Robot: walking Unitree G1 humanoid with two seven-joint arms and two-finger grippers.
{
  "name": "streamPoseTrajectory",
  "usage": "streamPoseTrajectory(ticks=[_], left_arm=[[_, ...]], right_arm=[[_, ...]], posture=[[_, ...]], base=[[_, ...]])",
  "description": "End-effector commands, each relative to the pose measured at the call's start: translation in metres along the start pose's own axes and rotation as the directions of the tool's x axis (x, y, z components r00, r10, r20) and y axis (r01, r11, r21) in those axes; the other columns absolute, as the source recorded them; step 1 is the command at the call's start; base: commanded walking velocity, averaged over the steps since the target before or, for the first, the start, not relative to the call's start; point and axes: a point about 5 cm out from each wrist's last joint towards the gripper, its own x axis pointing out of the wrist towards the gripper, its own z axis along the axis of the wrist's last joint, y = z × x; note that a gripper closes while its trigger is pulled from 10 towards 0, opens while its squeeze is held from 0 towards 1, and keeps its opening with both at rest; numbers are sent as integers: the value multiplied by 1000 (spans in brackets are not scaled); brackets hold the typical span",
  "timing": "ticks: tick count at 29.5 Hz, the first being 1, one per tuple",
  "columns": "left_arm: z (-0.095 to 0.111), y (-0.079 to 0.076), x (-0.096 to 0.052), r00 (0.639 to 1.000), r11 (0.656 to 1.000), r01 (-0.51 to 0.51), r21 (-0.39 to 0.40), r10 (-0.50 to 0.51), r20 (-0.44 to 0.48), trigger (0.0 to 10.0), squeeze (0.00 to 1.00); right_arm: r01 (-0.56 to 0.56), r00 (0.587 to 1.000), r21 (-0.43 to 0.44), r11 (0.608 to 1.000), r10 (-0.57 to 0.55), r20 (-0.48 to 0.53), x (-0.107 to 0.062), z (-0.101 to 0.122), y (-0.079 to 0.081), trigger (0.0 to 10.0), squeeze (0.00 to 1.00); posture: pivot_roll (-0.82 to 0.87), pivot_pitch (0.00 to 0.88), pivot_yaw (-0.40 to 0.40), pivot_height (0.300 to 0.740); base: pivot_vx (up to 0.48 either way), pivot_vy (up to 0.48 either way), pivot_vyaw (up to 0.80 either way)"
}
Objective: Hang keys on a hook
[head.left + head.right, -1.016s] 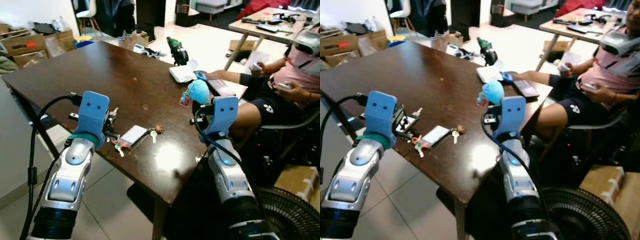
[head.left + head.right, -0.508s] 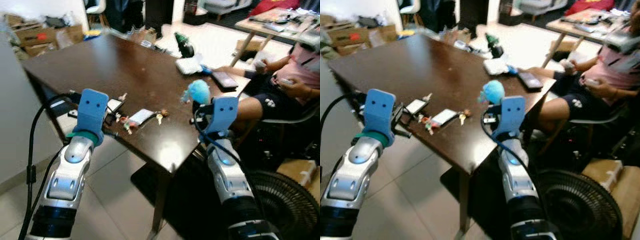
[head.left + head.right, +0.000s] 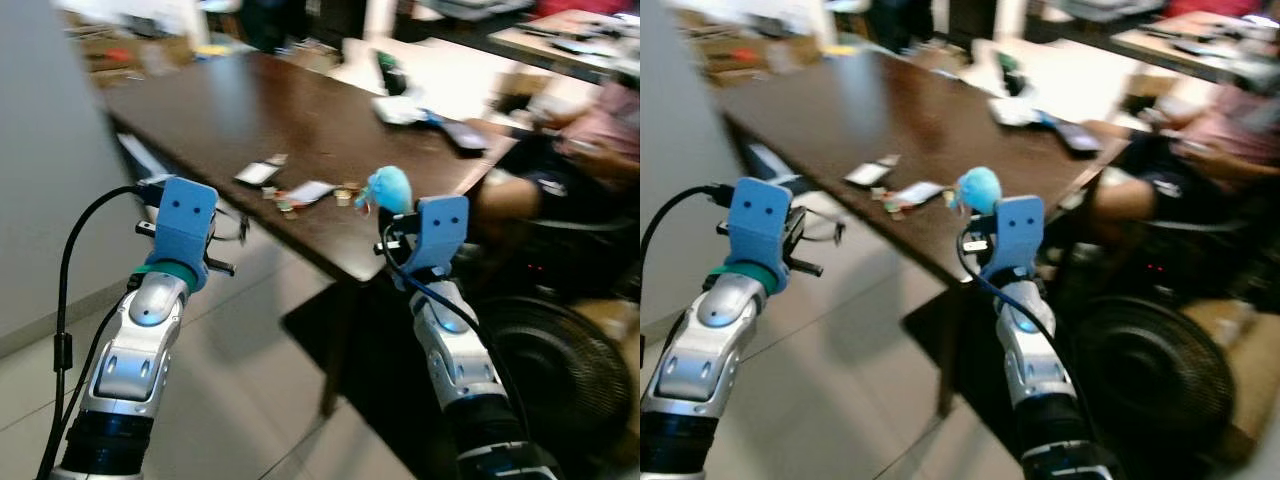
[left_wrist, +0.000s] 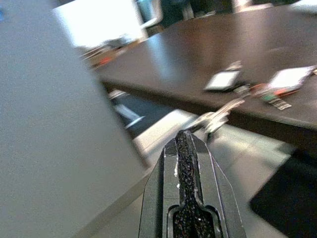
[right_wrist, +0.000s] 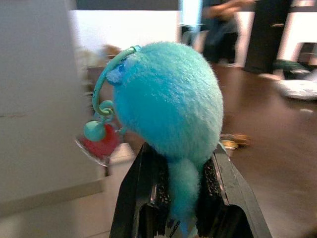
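Turquoise fluffy keychain point(image 5: 168, 106), red charm point(image 5: 99, 145), dark-brown table point(image 3: 250, 110).

Home: dark dining table point(image 3: 250, 110), tiled floor point(image 3: 250, 400), fan point(image 3: 560, 360).

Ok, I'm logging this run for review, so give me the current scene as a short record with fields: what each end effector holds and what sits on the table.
left end effector: shut on a key ring, held out beside the table edge, above the floor
right end effector: shut on a blue plush keychain with a red charm
table: dark brown wood
on table: two small cards, a bunch of keys with tags
hook: cannot be made out
person: seated at the table's right side, blurred
image quality: motion blur
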Motion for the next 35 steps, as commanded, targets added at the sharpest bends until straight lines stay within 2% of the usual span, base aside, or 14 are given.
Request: streamPoseTrajectory(ticks=[1, 11, 15, 18, 35], left_arm=[[2, -3, -1, 1000, 1000, 11, 2, -11, 13, 10000, 0], [3, -3, -1, 1000, 1000, 10, 11, -11, 23, 10000, 0], [4, -2, -1, 1000, 1000, 7, 15, -8, 27, 10000, 0], [3, -1, -1, 1000, 1000, 2, 17, -2, 28, 10000, 0], [2, -1, -1, 1000, 1000, -1, 17, 1, 22, 10000, 0]], right_arm=[[5, 1000, 0, 1000, -5, 5, 0, 1, -2, 10000, 0], [3, 1000, 1, 1000, -3, 5, 1, 2, -2, 10000, 0], [1, 1000, 16, 1000, -1, 4, 1, 1, -1, 10000, 0], [4, 1000, 42, 999, -4, 6, 0, 1, 1, 10000, 0], [-15, 1000, 42, 999, 15, 6, 0, 0, 3, 10000, 0]], posture=[[65, 47, 75, 740], [65, 48, 74, 740], [66, 49, 74, 740], [66, 47, 74, 740], [65, 37, 73, 740]], base=[[0, 0, 800], [0, 0, 798], [362, 0, 675], [480, 0, 0], [476, 0, 0]])
